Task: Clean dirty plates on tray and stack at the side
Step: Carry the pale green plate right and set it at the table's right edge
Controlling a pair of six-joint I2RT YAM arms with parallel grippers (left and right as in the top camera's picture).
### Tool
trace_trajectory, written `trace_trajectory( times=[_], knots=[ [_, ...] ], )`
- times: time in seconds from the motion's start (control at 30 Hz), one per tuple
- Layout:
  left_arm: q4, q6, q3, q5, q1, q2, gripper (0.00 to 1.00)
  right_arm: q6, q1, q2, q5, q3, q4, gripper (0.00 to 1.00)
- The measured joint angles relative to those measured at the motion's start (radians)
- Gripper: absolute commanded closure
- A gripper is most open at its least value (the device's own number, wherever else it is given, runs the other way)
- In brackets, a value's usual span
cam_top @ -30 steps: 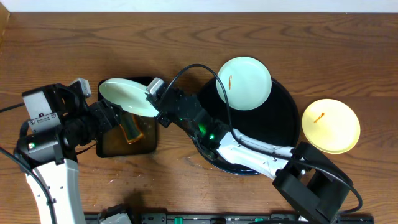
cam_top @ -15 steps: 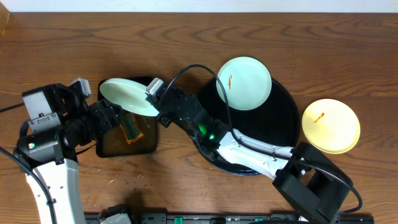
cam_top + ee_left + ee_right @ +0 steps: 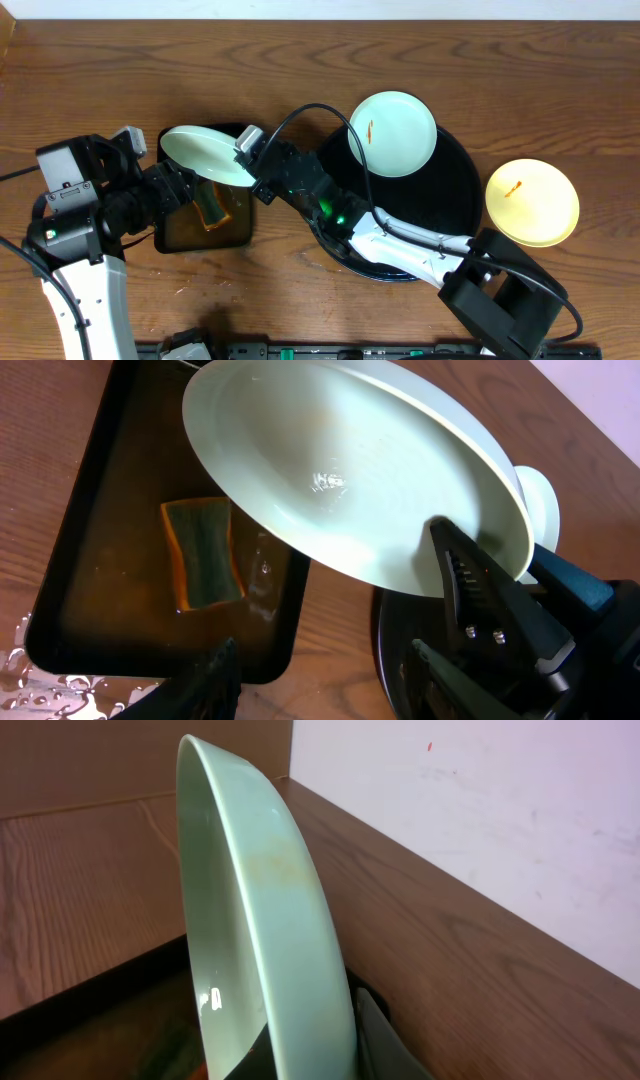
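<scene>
Mint-green and tilted, the held plate (image 3: 203, 153) hung over the rectangular tray (image 3: 175, 235) in the overhead view. The right gripper (image 3: 250, 170) was clamped on the plate's rim. The left gripper (image 3: 195, 197) hovered above the sponge (image 3: 211, 208). A second mint plate (image 3: 392, 133), smeared orange, rested on the far rim of the round tray (image 3: 455, 200). The yellow plate (image 3: 532, 202), also smeared, lay on the tabletop (image 3: 300, 60) just beside that tray.

From the left wrist view, the held plate's face showed wet gloss and no visible smear. The sponge lay flat in shallow brown water below it. The left fingers stood spread and held nothing.

From the right wrist view, the held plate appeared edge-on and close to upright, with a faint tan mark on its underside.

Judgement: the washing step on the first plate was in hand. The next move probably called for the left gripper to pick up the sponge and wipe, or, if the plate was clean, for the right arm to set it down on the tabletop. The wet rim could slip in the grip.
</scene>
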Motion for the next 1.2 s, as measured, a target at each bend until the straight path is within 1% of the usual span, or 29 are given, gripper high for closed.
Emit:
trace_trajectory(
  times=[0.1, 0.17, 0.33, 0.43, 0.6, 0.77, 0.87, 1.0, 1.1, 1.2],
  knots=[
    [0.0, 0.0, 0.0, 0.0, 0.0, 0.0, 0.46, 0.001, 0.0, 0.0, 0.002, 0.0, 0.0, 0.99],
    [0.0, 0.0, 0.0, 0.0, 0.0, 0.0, 0.46, 0.027, 0.0, 0.0, 0.025, 0.0, 0.0, 0.99],
    [0.0, 0.0, 0.0, 0.0, 0.0, 0.0, 0.46, 0.202, 0.0, -0.008, 0.129, 0.0, -0.029, 0.99],
    [0.0, 0.0, 0.0, 0.0, 0.0, 0.0, 0.46, 0.225, -0.001, -0.022, 0.119, 0.0, -0.024, 0.99],
    [-0.001, 0.0, 0.0, 0.0, 0.0, 0.0, 0.46, 0.167, 0.0, -0.045, 0.12, 0.0, -0.063, 0.99],
    [-0.002, 0.0, 0.0, 0.0, 0.0, 0.0, 0.46, -0.016, 0.02, -0.045, 0.173, 0.0, -0.064, 0.99],
    [-0.002, 0.0, 0.0, 0.0, 0.0, 0.0, 0.46, -0.072, 0.03, -0.045, 0.212, 0.0, -0.064, 0.99],
    [-0.002, 0.0, 0.0, 0.0, 0.0, 0.0, 0.46, -0.09, 0.033, -0.045, 0.229, 0.0, -0.087, 0.99],
    [-0.002, 0.0, 0.0, 0.0, 0.0, 0.0, 0.46, -0.033, 0.034, -0.045, 0.25, 0.0, -0.087, 0.99],
    [-0.003, 0.0, 0.0, 0.0, 0.0, 0.0, 0.46, -0.021, 0.033, -0.046, 0.233, 0.0, -0.077, 0.99]
  ],
)
